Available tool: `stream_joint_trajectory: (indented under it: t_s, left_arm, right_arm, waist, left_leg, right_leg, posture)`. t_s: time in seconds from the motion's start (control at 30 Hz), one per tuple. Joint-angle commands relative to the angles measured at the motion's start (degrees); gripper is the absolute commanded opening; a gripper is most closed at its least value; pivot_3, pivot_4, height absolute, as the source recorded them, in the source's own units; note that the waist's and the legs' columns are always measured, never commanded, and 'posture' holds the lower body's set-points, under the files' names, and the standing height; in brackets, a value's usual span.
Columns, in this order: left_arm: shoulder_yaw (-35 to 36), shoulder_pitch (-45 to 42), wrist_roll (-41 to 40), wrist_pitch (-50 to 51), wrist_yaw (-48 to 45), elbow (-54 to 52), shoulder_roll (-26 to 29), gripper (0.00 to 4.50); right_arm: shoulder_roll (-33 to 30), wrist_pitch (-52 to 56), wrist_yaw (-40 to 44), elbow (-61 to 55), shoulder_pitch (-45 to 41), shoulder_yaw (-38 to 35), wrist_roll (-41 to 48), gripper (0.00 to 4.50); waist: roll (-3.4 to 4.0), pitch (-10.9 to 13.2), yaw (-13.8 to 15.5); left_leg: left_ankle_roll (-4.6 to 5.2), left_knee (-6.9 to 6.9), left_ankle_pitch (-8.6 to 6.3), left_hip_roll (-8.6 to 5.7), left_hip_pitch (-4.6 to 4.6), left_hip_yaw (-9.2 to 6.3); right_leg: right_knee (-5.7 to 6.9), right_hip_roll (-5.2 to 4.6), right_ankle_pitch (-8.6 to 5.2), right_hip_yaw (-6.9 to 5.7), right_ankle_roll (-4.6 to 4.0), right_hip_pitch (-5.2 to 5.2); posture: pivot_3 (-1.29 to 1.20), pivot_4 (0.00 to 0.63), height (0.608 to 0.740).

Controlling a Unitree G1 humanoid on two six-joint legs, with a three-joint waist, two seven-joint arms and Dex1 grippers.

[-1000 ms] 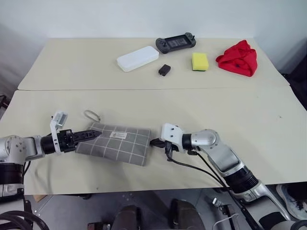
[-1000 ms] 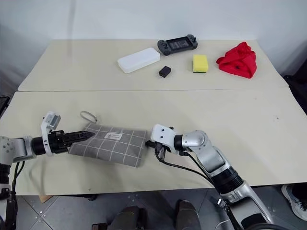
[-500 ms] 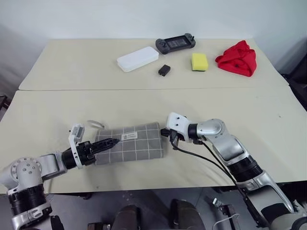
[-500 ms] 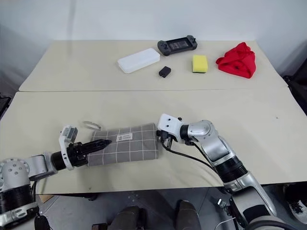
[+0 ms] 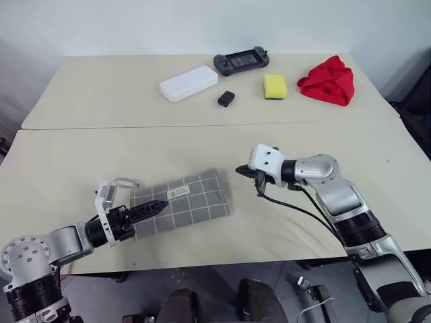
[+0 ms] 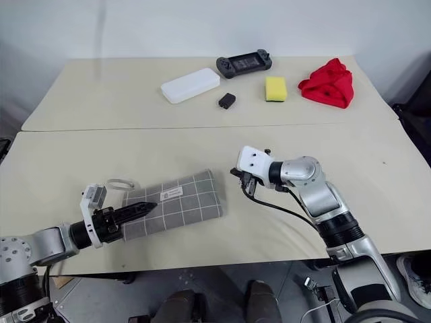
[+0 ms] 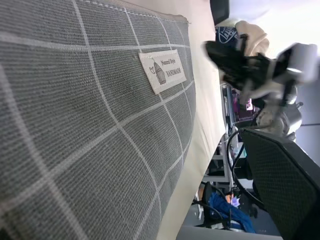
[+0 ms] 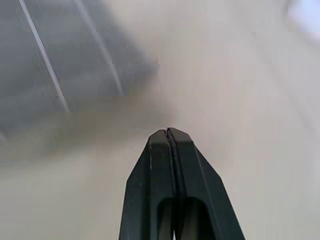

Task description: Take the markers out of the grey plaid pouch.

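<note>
Since a second ago your right gripper [image 5: 241,170] has let go of the pouch's end and lifted clear toward the middle of the frame, while the grey plaid pouch [image 5: 180,204] has swung round slightly with your left gripper [image 5: 156,206].

Left eye view: the pouch lies flat on the counter [image 5: 81,161] in the lower left quarter, label up, its cord loop [image 5: 125,182] at the upper left corner. Your left fingers lie over the pouch's left end; whether they are spread you cannot tell here, though they read as wide open. That hold looks meant to pin the pouch while the other hand works the opening. No markers show yet, so the pouch is probably still closed. Bare counter lies between the pouch's right end and your right gripper, room enough for an approach. The pouch's lower edge sits near the counter's front edge, so watch for it sliding off.

Right eye view: the same layout; the white case [image 6: 190,85], controller [image 6: 244,64], yellow sponge [image 6: 275,88] and red cloth [image 6: 327,83] sit well apart along the top.

Left wrist view: plaid fabric and the label [image 7: 162,70] are close, your right gripper beyond the pouch's far end.

Right wrist view: your right fingers [image 8: 159,150] are pressed together on nothing, above bare counter, the pouch's corner ahead.
</note>
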Motion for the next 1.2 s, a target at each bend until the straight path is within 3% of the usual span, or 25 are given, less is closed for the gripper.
stream_joint_trajectory:
  t_s: [0.03, 0.37, 0.6, 0.87, 1.07, 1.2]
  left_arm:
    - [0.40, 0.53, -1.72, 0.47, 2.72, 0.90, 0.07, 4.50]
    - [-0.27, -1.34, -4.67, -0.01, 5.73, 3.71, 0.76, 4.50]
    - [0.76, -5.21, -6.33, 0.45, 5.27, 12.33, 6.38, 4.50]
    - [-9.29, -10.11, -7.73, 0.47, 2.81, 22.16, 14.22, 4.50]
    - [-10.82, -12.35, -6.62, 0.47, 2.54, 24.15, 12.95, 4.50]
    - [-10.66, -12.39, -6.47, 0.47, 2.41, 24.61, 12.91, 3.64]
  right_arm:
    - [1.48, -0.62, 3.27, -4.23, 1.65, 0.37, 4.13, 0.03]
    - [4.96, -4.72, 4.37, 1.44, 2.12, 8.85, -1.64, 0.03]
    - [3.74, -10.46, 6.07, 7.30, 0.77, 9.60, -4.34, 0.03]
    - [3.23, -12.28, 6.86, 8.34, 0.90, 9.36, -4.67, 0.03]
    - [3.22, -11.61, 6.13, 7.19, 1.64, 9.01, -4.61, 0.03]
    - [2.90, -11.23, 5.93, 6.58, 2.03, 8.91, -4.64, 0.00]
  waist:
    - [0.00, 0.00, 0.15]
    - [0.00, 0.00, 0.30]
    - [0.00, -0.01, 0.14]
    - [0.00, -0.01, 0.24]
    - [0.00, -0.01, 0.23]
    - [0.00, -0.01, 0.14]
  left_leg:
    - [0.00, 0.00, 0.00, 0.00, 0.00, -0.01]
    - [0.01, 0.11, 0.00, -0.05, -0.01, -0.04]
    - [-0.01, 0.19, 0.00, -0.09, 0.03, -0.02]
    - [-0.01, 0.20, 0.00, -0.05, 0.03, -0.06]
    - [-0.01, 0.19, 0.00, -0.04, 0.04, -0.07]
    - [-0.01, 0.19, 0.00, -0.07, 0.04, -0.05]
  right_leg:
    - [0.00, -0.01, 0.00, 0.00, 0.00, 0.01]
    - [0.07, -0.06, 0.00, 0.01, 0.00, 0.03]
    - [0.12, 0.01, 0.00, 0.02, 0.00, 0.05]
    - [0.15, -0.05, 0.00, 0.00, 0.00, 0.07]
    - [0.15, -0.06, 0.00, 0.00, 0.00, 0.08]
    - [0.15, -0.04, 0.00, 0.01, 0.00, 0.07]
  posture:
    - [0.00, 0.150, 0.740]
    - [0.00, 0.150, 0.740]
    - [0.00, 0.150, 0.740]
    - [0.00, 0.150, 0.740]
    - [0.00, 0.150, 0.740]
    - [0.00, 0.150, 0.740]
